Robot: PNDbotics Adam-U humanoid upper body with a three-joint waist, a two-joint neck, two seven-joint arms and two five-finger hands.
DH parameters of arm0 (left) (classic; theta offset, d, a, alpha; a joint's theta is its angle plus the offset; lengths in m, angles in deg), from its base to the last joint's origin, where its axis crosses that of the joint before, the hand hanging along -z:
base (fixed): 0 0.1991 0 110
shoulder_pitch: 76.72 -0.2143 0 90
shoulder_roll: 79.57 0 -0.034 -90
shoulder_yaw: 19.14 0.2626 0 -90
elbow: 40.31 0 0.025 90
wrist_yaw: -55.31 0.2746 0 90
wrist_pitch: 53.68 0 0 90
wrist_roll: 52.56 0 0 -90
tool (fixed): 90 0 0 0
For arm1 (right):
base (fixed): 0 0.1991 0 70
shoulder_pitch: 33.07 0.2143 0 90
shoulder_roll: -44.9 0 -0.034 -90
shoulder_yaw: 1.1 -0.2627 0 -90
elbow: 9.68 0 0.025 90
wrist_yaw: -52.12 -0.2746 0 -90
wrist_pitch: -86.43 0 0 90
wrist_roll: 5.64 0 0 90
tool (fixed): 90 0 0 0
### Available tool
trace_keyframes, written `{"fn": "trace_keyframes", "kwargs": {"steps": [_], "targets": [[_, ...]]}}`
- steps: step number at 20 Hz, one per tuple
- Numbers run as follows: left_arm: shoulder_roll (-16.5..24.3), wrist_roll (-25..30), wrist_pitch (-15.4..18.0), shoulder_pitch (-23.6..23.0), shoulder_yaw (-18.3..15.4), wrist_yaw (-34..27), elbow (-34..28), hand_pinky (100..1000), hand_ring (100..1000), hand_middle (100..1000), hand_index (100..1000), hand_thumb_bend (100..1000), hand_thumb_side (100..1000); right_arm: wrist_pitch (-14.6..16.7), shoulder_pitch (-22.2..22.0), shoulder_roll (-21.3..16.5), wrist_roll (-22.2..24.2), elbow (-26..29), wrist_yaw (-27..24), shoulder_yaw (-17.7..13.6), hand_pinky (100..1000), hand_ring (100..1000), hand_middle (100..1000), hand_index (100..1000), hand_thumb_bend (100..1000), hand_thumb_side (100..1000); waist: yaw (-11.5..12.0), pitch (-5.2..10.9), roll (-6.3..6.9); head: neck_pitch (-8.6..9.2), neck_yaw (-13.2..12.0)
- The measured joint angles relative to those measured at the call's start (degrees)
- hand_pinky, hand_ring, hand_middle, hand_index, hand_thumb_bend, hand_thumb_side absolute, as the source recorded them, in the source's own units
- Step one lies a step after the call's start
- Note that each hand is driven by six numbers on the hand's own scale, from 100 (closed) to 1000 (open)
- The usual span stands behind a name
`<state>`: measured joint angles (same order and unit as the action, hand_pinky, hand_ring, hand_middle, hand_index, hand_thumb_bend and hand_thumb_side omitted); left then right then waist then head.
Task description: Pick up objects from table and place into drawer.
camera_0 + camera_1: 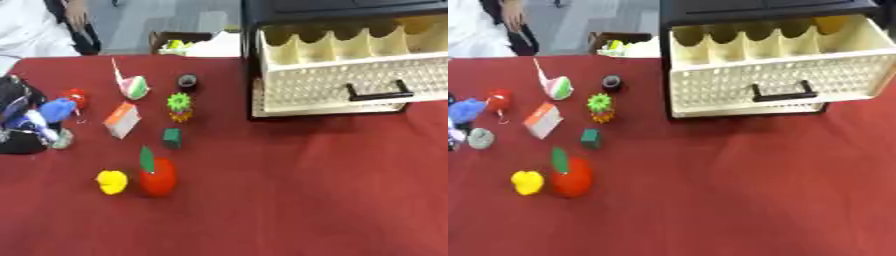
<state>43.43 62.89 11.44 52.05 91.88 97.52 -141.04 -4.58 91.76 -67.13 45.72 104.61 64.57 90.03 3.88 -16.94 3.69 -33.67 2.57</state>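
The cream drawer (772, 75) stands pulled out of the black cabinet (332, 10) at the back right, black handle (780, 92) facing me. Small toys lie on the left of the red table (306, 200): a red apple with a green leaf (157, 176), a yellow piece (111, 181), a green cube (172, 138), a green and orange spiky toy (179, 106), a black ring (187, 81), an orange and white box (122, 120), a white, green and pink piece (133, 86), a red ball (75, 97) and a grey disc (480, 138). My left hand (16, 100) shows at the left edge holding a blue toy.
A brown box (175, 41) with yellow-green contents stands beyond the table's far edge. The cabinet rises over the drawer at the back right. Bare red cloth spreads across the front and right of the table.
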Motion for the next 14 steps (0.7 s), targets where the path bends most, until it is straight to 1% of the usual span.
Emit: {"fn": "trace_keyframes", "kwargs": {"steps": [3,4,5,9,14], "targets": [[-1.6,1.5,0.9,3.7,0.0,0.0,-0.4,100,211,242,515,100,277,-0.2,0.2,0.0,0.2,0.0,0.0,0.2,533,608,590,736,100,500,-0.1,0.21,0.22,-0.03,0.5],[-2.3,2.0,1.3,5.0,0.0,0.0,-0.4,100,207,239,512,100,385,-0.2,0.4,0.0,0.2,0.0,-0.1,0.3,533,607,590,736,100,502,-0.1,0.31,0.3,-0.03,0.6],[-3.1,2.4,1.6,6.3,0.0,0.0,-0.2,100,204,235,510,100,279,-0.3,0.5,0.0,0.3,0.0,-0.1,0.3,533,607,590,736,100,499,-0.2,0.38,0.38,-0.04,0.8],[-6.9,3.3,3.4,12.2,0.0,0.2,1.2,100,195,226,504,100,282,-0.5,1.0,0.0,0.5,0.0,-0.5,0.4,533,607,589,736,100,498,-0.7,0.67,0.73,-0.04,1.3],[-11.0,3.4,5.7,17.9,0.4,0.2,4.0,100,188,220,499,100,282,-0.7,1.5,0.0,0.7,0.0,-0.6,0.6,531,607,589,735,100,495,-1.3,0.81,1.42,-0.03,1.3]]}}
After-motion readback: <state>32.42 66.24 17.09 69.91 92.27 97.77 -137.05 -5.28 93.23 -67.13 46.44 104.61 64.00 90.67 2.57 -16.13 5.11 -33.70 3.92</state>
